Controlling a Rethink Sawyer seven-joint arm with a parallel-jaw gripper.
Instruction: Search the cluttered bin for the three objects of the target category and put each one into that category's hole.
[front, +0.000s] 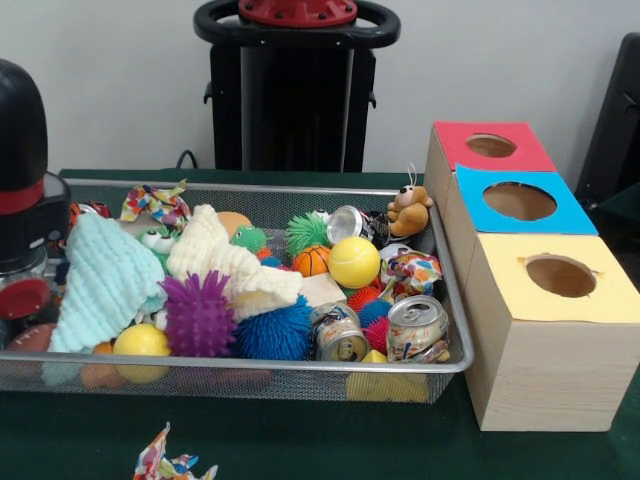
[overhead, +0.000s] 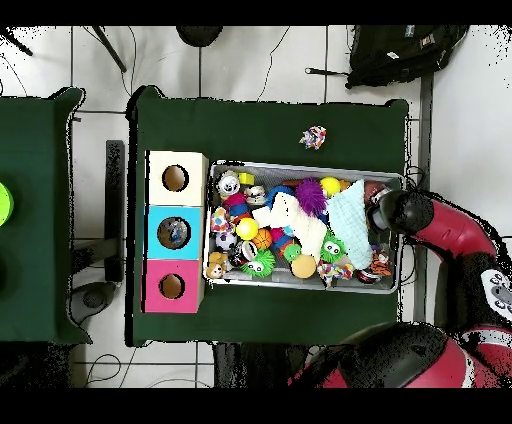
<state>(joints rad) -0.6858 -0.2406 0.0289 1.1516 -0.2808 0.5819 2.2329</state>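
Observation:
The wire mesh bin (front: 300, 187) is full of toys, cloths and cans; it also shows in the overhead view (overhead: 300, 167). No clear plastic bottle shows plainly; any are hidden under the clutter. My gripper (front: 22, 215) hangs over the bin's left end at the front view's left edge, seen from above (overhead: 389, 211) over the bin's right end. Its tips are hidden. The blue-panelled hole (front: 519, 201) is the middle one on the wooden box, to the right of the bin. From above, something pale shows inside the blue hole (overhead: 173, 233).
The red-panelled hole (front: 490, 146) and the yellow-panelled hole (front: 560, 276) flank the blue one. Two dented cans (front: 338, 332) (front: 416, 328), a yellow ball (front: 353, 262), a purple spiky ball (front: 198, 315) and a mint cloth (front: 105, 280) lie in the bin. A colourful scrap (front: 175, 465) lies in front.

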